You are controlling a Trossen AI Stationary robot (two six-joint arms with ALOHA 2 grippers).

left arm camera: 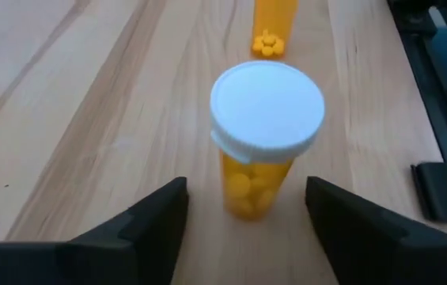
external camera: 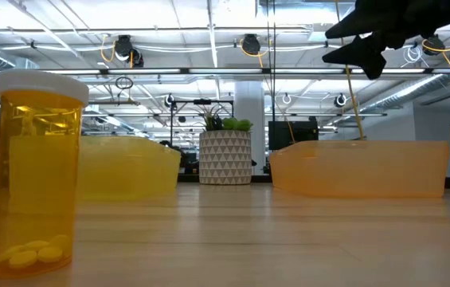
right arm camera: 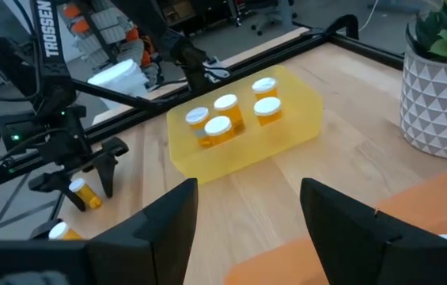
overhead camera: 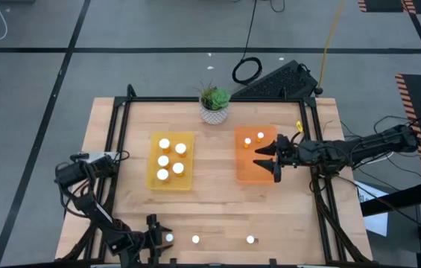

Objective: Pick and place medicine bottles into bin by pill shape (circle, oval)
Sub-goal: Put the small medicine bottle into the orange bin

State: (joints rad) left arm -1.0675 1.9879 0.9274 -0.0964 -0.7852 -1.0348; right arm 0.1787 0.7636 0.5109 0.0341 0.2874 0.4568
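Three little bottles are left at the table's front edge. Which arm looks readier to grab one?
The left: its open left gripper already straddles a bottle at the front edge. The right gripper hangs open above the orange bin.

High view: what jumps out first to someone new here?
Two trays sit mid-table: a yellow tray holding five white-capped bottles, and an orange tray holding two, with the open right gripper hovering over it. At the table's near edge the open left gripper brackets an upright bottle with round-looking pills, and two more bottles stand along that edge. A potted plant stands at the far edge between the trays.
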